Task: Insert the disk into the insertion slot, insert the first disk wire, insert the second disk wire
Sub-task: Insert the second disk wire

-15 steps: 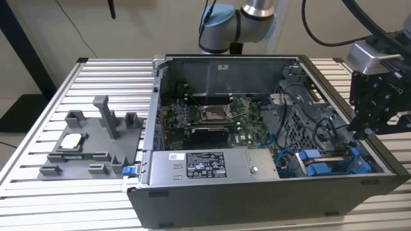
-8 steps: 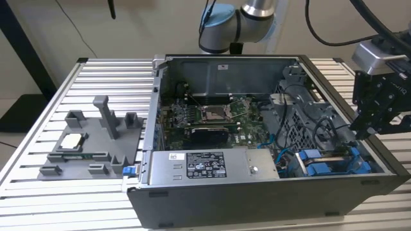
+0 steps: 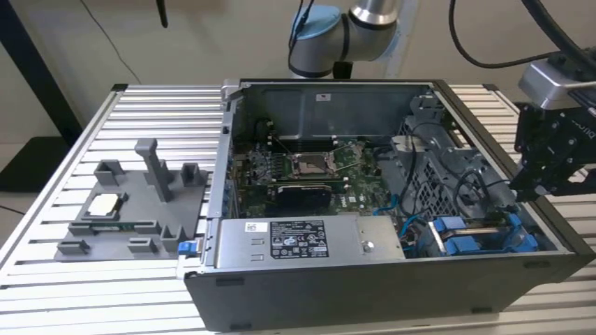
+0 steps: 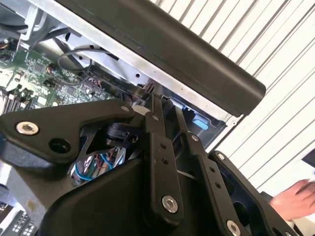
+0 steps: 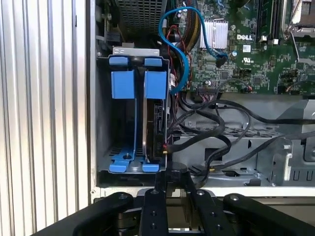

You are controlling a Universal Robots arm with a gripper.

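Note:
The disk (image 5: 156,128) stands on edge in the insertion slot (image 5: 104,123), a grey bay with blue carrier tabs (image 5: 134,83) at the case's corner. In the exterior view that bay (image 3: 484,241) sits at the case's near right. My gripper (image 3: 523,190) hangs over the right wall of the case, just above the bay. In both wrist views its fingers lie close together, gripper (image 5: 173,178) and gripper (image 4: 165,104) alike. A dark plug of a black disk wire (image 5: 209,160) sits at the fingertips, close behind the disk's rear edge.
The open PC case (image 3: 373,293) lies on a slatted table (image 3: 56,279). Black wires (image 5: 231,123) and a blue wire (image 5: 183,54) cross beside the bay. A grey fixture plate (image 3: 130,209) lies at the exterior view's left. A person's hand (image 4: 295,196) is near the table edge.

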